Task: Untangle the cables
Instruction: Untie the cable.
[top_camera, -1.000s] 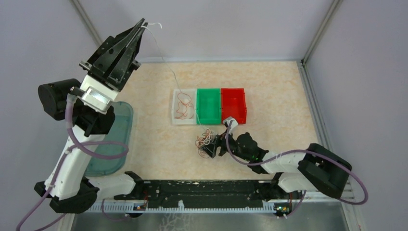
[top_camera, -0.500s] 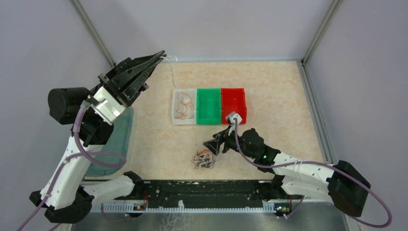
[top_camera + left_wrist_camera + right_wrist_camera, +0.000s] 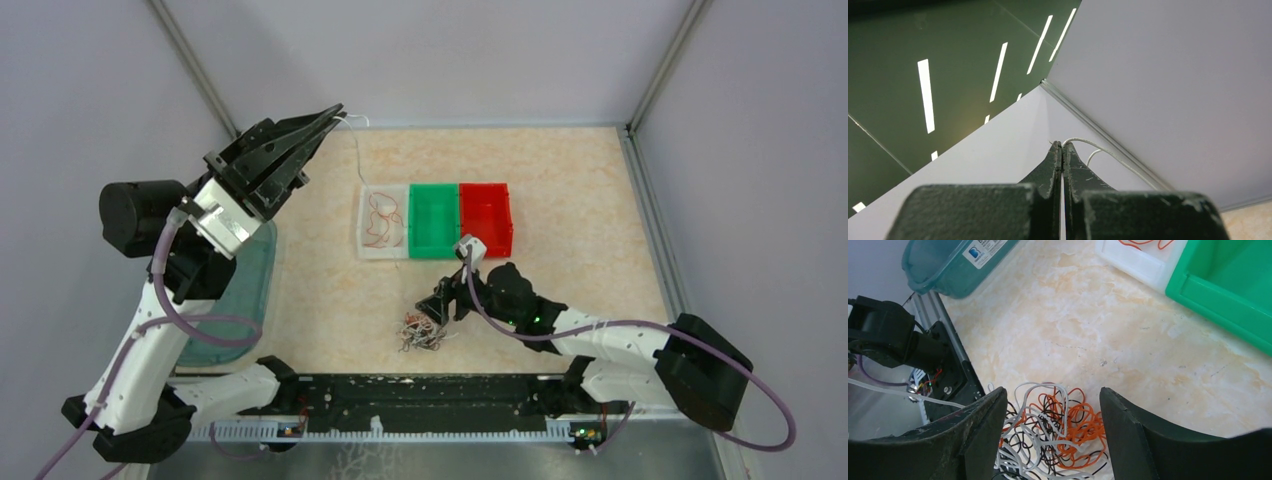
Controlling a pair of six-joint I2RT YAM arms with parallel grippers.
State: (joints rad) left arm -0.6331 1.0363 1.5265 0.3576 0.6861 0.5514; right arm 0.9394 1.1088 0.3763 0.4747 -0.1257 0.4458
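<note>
A tangle of thin orange, white and black cables (image 3: 420, 331) lies on the table near the front edge; it also shows in the right wrist view (image 3: 1053, 432). My right gripper (image 3: 435, 305) is open just above the tangle, its fingers (image 3: 983, 430) either side of it, holding nothing. My left gripper (image 3: 330, 115) is raised at the back left, shut on one white cable (image 3: 1088, 146). That cable (image 3: 357, 155) hangs down over the clear tray (image 3: 364, 247), where orange cables (image 3: 380, 222) lie, to the tangle.
A green tray (image 3: 434, 247) and a red tray (image 3: 486, 242) stand right of the clear one. A teal lidded tub (image 3: 250, 270) sits at the left under my left arm. Grey walls enclose the table on three sides.
My left gripper swung down and right with the white cable, then held. My right gripper rose off the tangle, then came back down over it; the tangle shifted slightly toward the front.
</note>
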